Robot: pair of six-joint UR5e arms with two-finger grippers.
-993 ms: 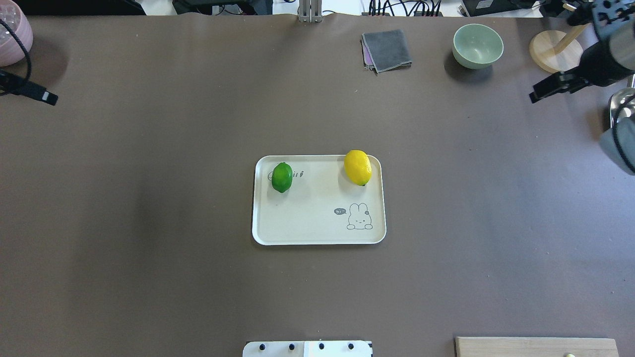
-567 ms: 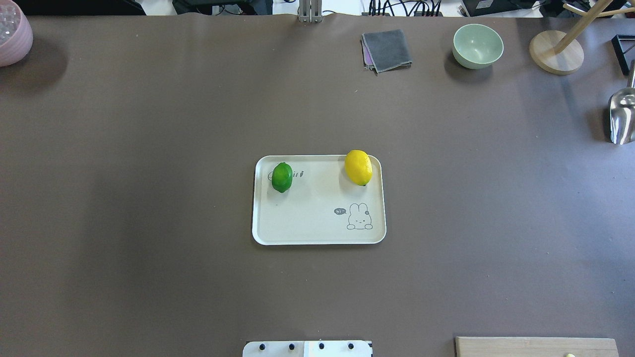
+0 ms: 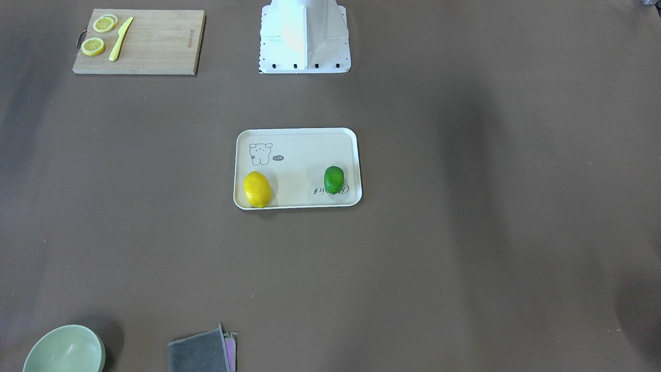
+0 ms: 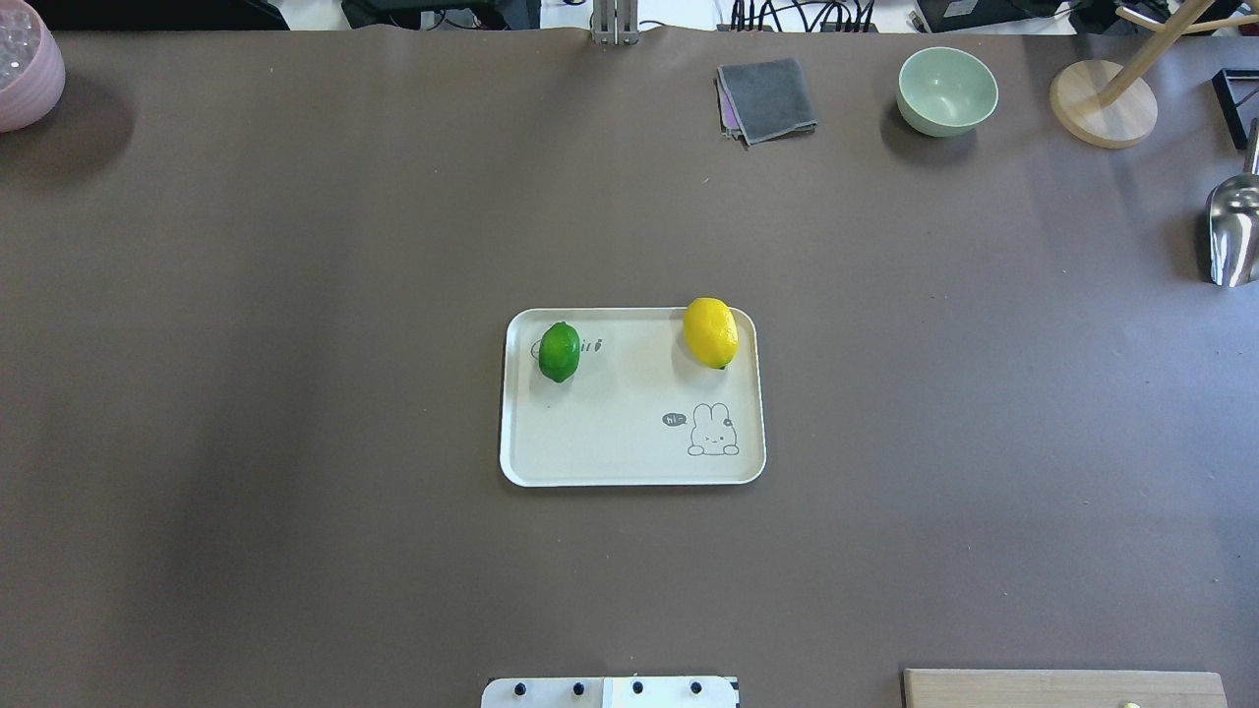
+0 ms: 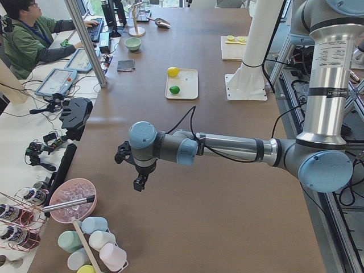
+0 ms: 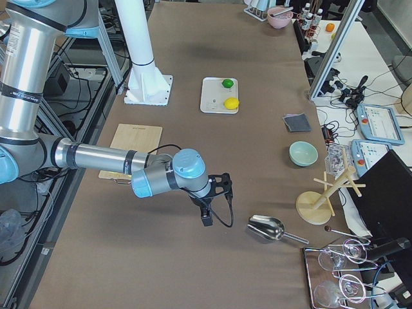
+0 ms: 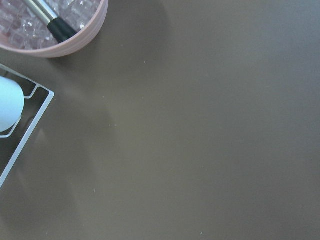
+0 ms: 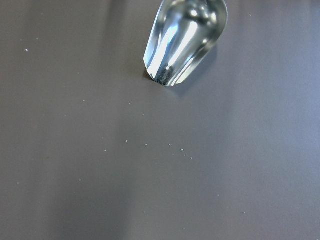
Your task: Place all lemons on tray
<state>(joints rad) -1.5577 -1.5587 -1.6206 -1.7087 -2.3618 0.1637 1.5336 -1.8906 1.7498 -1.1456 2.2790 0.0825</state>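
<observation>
The yellow lemon (image 4: 710, 332) lies in the far right corner of the cream tray (image 4: 610, 447). The green lemon (image 4: 559, 351) lies in its far left part. Both also show in the front view, the yellow lemon (image 3: 257, 189) and the green lemon (image 3: 333, 179) on the tray (image 3: 299, 155). My left gripper (image 5: 138, 181) shows only in the exterior left view, far from the tray near a pink bowl. My right gripper (image 6: 206, 219) shows only in the exterior right view, beside a metal scoop. I cannot tell whether either is open or shut.
A green bowl (image 4: 946, 90), a grey cloth (image 4: 767, 98) and a wooden stand (image 4: 1102, 103) sit along the far edge. A metal scoop (image 4: 1234, 231) lies at the right, a pink bowl (image 4: 25, 74) far left. A cutting board (image 3: 155, 41) holds lemon slices and a knife.
Both arms, seen at the left and right edges of the overhead view a second ago, have withdrawn out of it. The lemons and tray have not moved.
</observation>
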